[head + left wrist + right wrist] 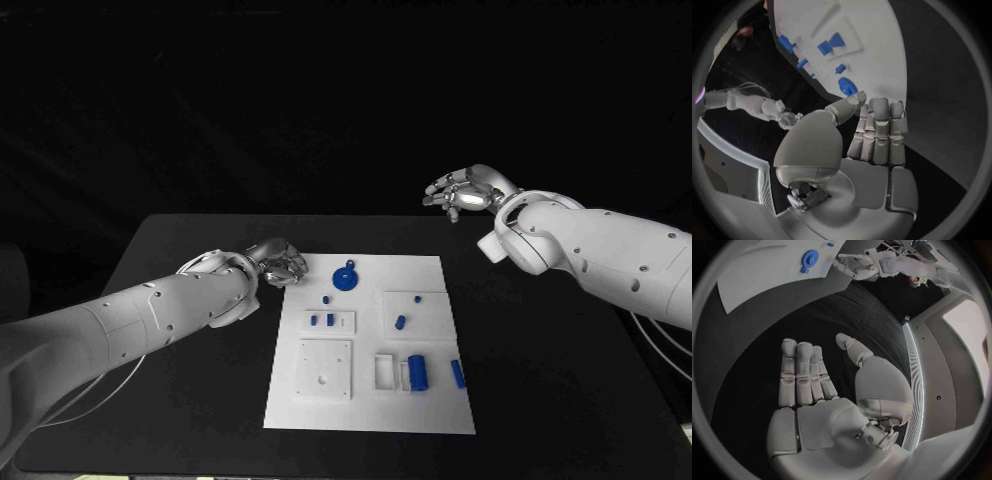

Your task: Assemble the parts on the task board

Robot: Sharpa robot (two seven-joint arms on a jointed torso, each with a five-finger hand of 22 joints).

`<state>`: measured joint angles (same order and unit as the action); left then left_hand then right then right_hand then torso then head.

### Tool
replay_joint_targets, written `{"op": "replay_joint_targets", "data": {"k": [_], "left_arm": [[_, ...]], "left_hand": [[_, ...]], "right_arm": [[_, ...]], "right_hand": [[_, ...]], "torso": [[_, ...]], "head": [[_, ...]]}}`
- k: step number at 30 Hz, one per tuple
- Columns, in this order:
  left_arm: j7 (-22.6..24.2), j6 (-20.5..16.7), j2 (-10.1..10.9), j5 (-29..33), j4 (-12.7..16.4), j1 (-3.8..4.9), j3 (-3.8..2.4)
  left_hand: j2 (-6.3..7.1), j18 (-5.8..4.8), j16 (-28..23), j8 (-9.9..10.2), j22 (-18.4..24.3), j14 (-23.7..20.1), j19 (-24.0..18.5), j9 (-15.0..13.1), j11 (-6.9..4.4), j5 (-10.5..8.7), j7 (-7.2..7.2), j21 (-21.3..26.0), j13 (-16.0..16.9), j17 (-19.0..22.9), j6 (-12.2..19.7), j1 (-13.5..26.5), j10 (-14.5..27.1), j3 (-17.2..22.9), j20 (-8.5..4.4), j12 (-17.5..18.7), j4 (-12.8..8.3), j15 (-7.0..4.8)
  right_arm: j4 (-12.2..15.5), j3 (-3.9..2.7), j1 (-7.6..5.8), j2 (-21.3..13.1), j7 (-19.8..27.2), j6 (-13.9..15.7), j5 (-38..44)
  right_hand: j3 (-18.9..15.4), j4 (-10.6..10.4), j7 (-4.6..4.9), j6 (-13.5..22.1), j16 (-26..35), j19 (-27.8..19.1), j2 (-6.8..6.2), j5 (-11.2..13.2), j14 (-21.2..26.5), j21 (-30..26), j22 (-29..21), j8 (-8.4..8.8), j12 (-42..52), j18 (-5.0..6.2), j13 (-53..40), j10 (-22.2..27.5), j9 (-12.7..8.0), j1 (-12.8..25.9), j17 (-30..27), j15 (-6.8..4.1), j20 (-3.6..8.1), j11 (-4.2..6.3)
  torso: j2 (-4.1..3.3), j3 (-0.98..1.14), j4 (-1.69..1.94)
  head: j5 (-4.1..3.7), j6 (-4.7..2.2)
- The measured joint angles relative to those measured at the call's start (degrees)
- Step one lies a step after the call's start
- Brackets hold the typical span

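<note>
Both your hands are empty and released, so next reach the left hand [274,266] to the round blue part [346,277] on the task board [433,415], while the right hand [464,196] hovers far right.

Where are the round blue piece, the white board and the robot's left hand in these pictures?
round blue part [346,277]: head view, middle of its disc.
task board [433,415]: head view, bare white surface near its front right corner.
left hand [274,264]: head view, middle of the hand, beside the board's far left corner.

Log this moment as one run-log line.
left hand: empty, at task board far-left corner | right hand: empty, raised | round blue part: on board
</note>
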<state>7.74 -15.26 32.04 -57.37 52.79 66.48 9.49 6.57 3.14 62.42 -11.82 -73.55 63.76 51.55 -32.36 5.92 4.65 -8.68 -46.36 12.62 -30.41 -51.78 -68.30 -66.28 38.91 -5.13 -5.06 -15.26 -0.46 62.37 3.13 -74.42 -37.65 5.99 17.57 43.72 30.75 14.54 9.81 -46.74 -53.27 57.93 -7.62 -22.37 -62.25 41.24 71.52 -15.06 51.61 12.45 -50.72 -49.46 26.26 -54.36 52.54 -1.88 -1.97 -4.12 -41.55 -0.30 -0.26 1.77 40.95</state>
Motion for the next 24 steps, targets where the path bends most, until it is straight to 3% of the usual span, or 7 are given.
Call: {"op": "replay_joint_targets", "data": {"k": [3, 6, 10, 11, 15, 18, 24], "left_arm": [[0.6, 0.1, 1.0, 5.4, 1.1, 0.68, -0.71], [1.4, 0.3, 2.5, 11.7, 3.0, 1.32, -1.28], [2.7, 0.9, 5.0, 19.8, 6.2, 2.36, -1.69], [3.1, 1.2, 5.8, 22.0, 7.4, 2.65, -1.87], [4.1, 2.2, 8.4, 27.3, 11.5, 3.63, -2.08], [4.7, 2.8, 10.0, 29.9, 14.5, 4.06, -2.15], [5.7, 3.1, 11.7, 34.0, 18.6, 4.13, -2.18]], "left_hand": [[-0.05, 0.43, -3.4, -0.3, 1.1, -0.6, -1.2, -0.2, -0.18, 0.0, -0.2, 2.0, 0.4, 1.7, -0.2, 2.0, -1.0, -0.9, 0.25, -0.7, 0.9, -0.25], [-0.21, 0.5, -7.9, -0.8, 2.4, -1.9, -2.9, -0.4, 0.02, -0.29, -0.2, 4.7, 0.7, 3.7, -0.2, 4.1, -1.2, -2.6, 0.42, -0.9, 1.4, 0.17], [-0.18, 0.84, -11.2, -0.8, 3.3, -3.6, -5.1, -0.6, 0.18, -0.32, -0.2, 6.9, 0.9, 5.0, -0.2, 5.0, -1.4, -3.5, 0.97, -1.3, 1.2, 0.63], [-0.1, 0.77, -13.9, -0.8, 4.0, -6.6, -9.0, -0.6, 0.43, -0.32, -0.04, 9.3, 0.9, 6.2, 0.0, 5.9, -1.7, -3.9, 1.85, -1.3, 1.2, 1.69], [-0.26, -2.72, -21.4, -1.1, 5.8, -11.2, -17.0, -0.7, -0.27, -0.83, 0.57, 14.9, 0.4, 8.8, 0.9, 7.1, -0.9, -5.6, 4.63, -0.3, 0.8, 5.14], [-0.43, -2.72, -26.4, -1.1, 6.2, -14.0, -18.8, -0.7, -0.2, -0.83, 0.57, 16.9, -0.4, 10.1, 2.0, 7.3, 0.5, -6.6, 5.95, 0.9, 0.5, 6.31], [-0.43, -2.72, -31.9, -1.1, 6.6, -18.5, -18.8, -0.4, -0.18, -0.83, 0.53, 18.0, -1.3, 11.8, 2.6, 7.3, 1.1, -6.7, 6.54, 1.1, 0.7, 7.84]], "right_arm": [[0.9, 0.06, 0.35, -0.5, 0.0, -0.2, 2.2], [2.0, 0.19, 0.89, -1.3, 0.0, -0.6, 5.4], [3.0, 0.82, 1.45, -2.3, 0.0, -1.1, 10.7], [3.3, 0.97, 1.73, -2.6, 0.0, -1.3, 12.7], [3.9, 1.39, 2.86, -3.2, -0.2, -1.6, 18.9], [4.3, 1.8, 3.78, -3.3, -0.5, -1.8, 23.4], [5.4, 2.57, 5.77, -3.2, -1.9, -1.7, 31.6]], "right_hand": [[3.1, 0.0, 0.18, 0.2, 3.4, -2.0, -0.63, 2.0, 1.7, -3.8, -1.8, -0.16, -5.3, 0.86, 5.9, 1.0, 0.1, -2.6, -2.4, 0.92, -1.54, -0.52], [7.0, -0.1, 1.09, -0.8, 4.8, -1.9, -1.16, 4.5, 1.2, -5.5, -2.6, -1.23, -16.6, 1.34, 16.9, -0.2, 0.7, -5.7, -3.9, 1.88, -2.76, -2.25], [7.9, -0.1, 1.11, -1.2, 4.8, -1.1, -0.91, 5.2, 0.5, -5.6, -2.6, -1.54, -21.4, 1.73, 21.7, -1.8, 1.1, -6.5, -4.2, 1.85, -3.25, -2.37], [8.5, 0.3, 0.8, -1.8, 3.7, 0.9, -0.93, 6.7, -1.7, -4.7, -2.3, -2.16, -22.8, 1.75, 23.0, -2.4, 1.3, -8.1, -4.0, 1.9, -2.82, -1.79], [10.1, 0.0, 0.33, -3.0, 2.3, 4.3, -1.44, 8.4, -5.1, -2.8, -1.7, -2.9, -26.9, 1.65, 26.3, -5.5, 1.8, -9.8, -3.7, 1.04, -1.17, -1.49], [10.8, -0.3, -0.25, -3.5, 2.1, 5.9, -1.66, 8.9, -6.9, -2.3, -1.4, -3.25, -31.6, 1.32, 29.7, -9.2, 2.1, -10.0, -3.8, 0.64, -0.06, -1.12], [11.0, -0.3, -0.68, -4.4, 2.1, 6.8, -1.66, 9.7, -8.0, -2.1, -1.2, -3.35, -36.1, 1.3, 32.8, -13.3, 2.1, -10.0, -4.1, 0.34, 0.46, -0.77]], "torso": [[0.01, 0.0, 0.01], [0.01, 0.0, 0.01], [0.03, 0.01, 0.05], [0.03, 0.02, 0.05], [0.11, 0.04, 0.12], [0.23, 0.03, 0.13], [0.7, 0.1, 0.2]], "head": [[-0.18, -0.17], [-0.35, -0.41], [-0.58, -0.94], [-0.64, -1.07], [-0.97, -1.58], [-1.14, -1.75], [-1.46, -1.55]]}}
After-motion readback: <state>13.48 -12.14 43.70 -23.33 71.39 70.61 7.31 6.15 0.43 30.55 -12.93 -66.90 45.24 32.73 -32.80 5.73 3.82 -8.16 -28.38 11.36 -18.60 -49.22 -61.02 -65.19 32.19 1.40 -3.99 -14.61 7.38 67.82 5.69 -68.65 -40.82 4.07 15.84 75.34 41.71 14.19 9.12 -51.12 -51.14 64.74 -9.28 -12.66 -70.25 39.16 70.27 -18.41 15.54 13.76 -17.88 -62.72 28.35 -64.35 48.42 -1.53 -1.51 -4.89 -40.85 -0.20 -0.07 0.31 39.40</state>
